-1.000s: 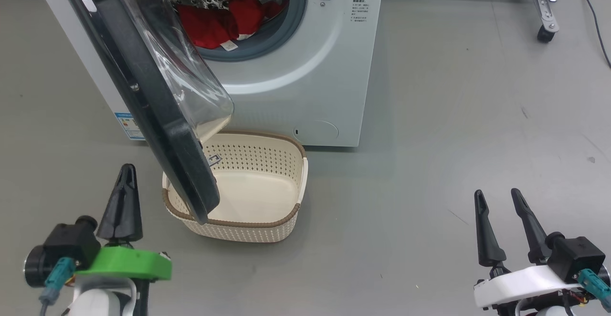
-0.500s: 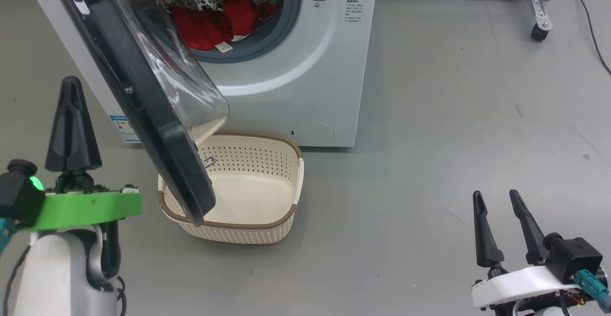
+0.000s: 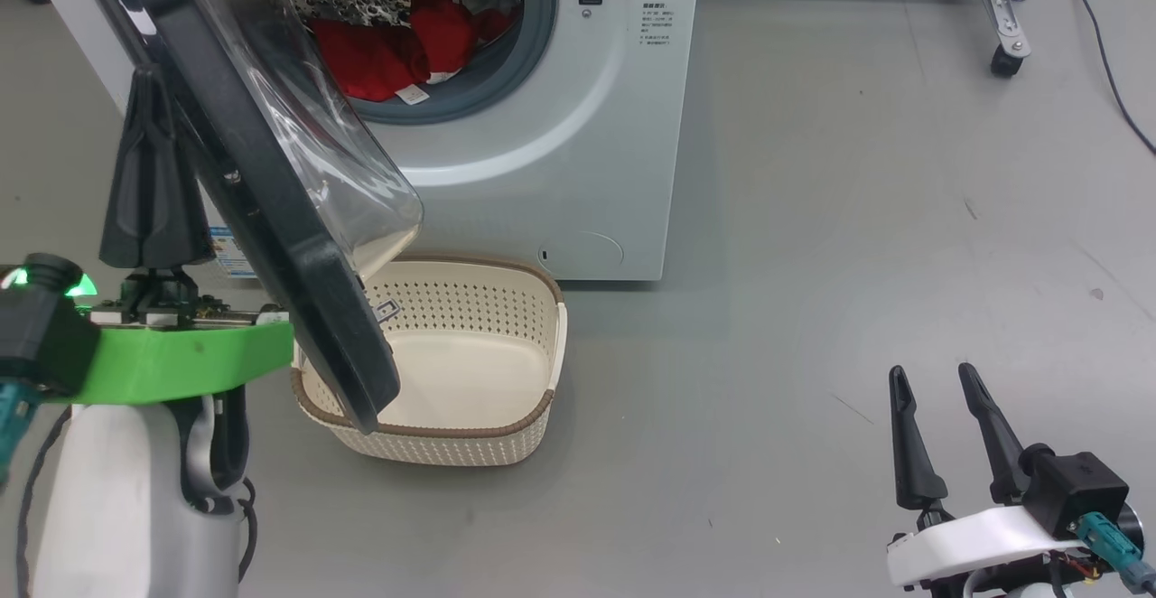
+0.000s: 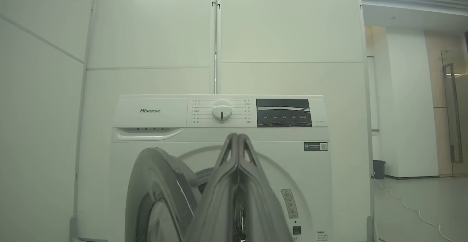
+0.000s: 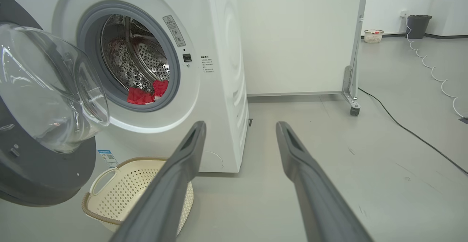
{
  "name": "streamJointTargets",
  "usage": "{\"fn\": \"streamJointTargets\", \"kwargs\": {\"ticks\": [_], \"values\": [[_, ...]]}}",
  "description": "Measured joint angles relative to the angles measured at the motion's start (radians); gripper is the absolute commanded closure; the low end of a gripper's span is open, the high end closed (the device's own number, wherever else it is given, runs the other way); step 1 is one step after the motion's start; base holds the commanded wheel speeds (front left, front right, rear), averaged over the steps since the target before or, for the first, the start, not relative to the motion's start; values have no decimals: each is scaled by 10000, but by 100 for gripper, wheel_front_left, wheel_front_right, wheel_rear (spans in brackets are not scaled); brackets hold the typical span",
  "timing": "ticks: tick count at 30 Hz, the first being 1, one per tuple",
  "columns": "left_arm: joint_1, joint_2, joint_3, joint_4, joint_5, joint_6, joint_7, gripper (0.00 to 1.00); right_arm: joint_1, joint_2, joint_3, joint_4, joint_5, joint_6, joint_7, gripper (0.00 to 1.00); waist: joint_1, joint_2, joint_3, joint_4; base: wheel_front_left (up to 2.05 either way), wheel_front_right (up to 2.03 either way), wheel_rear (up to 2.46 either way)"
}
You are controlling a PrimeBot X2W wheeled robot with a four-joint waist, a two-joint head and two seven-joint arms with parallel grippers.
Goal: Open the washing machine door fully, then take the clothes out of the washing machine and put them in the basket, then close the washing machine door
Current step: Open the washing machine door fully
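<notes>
Head view, 12 o'clock: washing machine [image 3: 560, 146], white front-loader, drum mouth w/ grey rubber ring [image 3: 533, 47]. Low in mouth, approx its 6 o'clock: clothes [image 3: 379, 56], red, small white label [image 3: 413, 94] showing, lying on speckled drum [image 5: 146, 55] wall. On floor [image 3: 768, 309] at 6 o'clock of mouth, just in front of machine: basket [image 3: 433, 443], cream, perforated, brown rim, nothing inside. Hinged at mouth's 9 o'clock side: door [image 3: 271, 219], swung out from machine front, black rim + clear glass bowl, lower edge overlapping basket's 9 o'clock end in head view.

At 9 o'clock of head view: L gripper [image 3: 149, 83], fingers pressed tight together, nothing between, raised just beside door's outer face; contact unclear. L wrist view: same fingers as one wedge aimed at machine front, below control dial [image 4: 221, 110].

At 4–5 o'clock: R gripper [image 3: 931, 370], low, well apart from machine + basket, fingers spread wide, empty.

At 1–2 o'clock: caster [image 3: 1002, 60] of a metal frame.
</notes>
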Motion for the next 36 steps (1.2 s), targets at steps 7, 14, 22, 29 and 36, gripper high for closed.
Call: {"fn": "streamJointTargets", "kwargs": {"ticks": [7, 14, 22, 29, 36], "values": [[4, -6, -575, 224, 40, -73, 12, 100, -9, 217, 90, 111, -33, 153, 0, 0, 0, 0, -18, -162, 0, 0, 0], [156, -8, -1436, 802, 40, -77, 378, 100, -21, 337, 63, 201, -46, 224, 0, 0, 0, 0, 1, -377, 0, 0, 0], [641, -6, -1979, 1509, -134, -81, 734, 100, -29, 401, -27, 257, -121, 284, 0, 0, 0, 0, 57, -585, 0, 0, 0], [843, -2, -2280, 2238, -153, -81, 1104, 100, -58, 443, -56, 295, -209, 334, 0, 0, 0, 0, 191, -751, 0, 0, 0], [960, 0, -2341, 3131, -140, -82, 1440, 100, -176, 477, -150, 330, -232, 410, 0, 0, 0, 0, 306, -914, 0, 0, 0]]}}
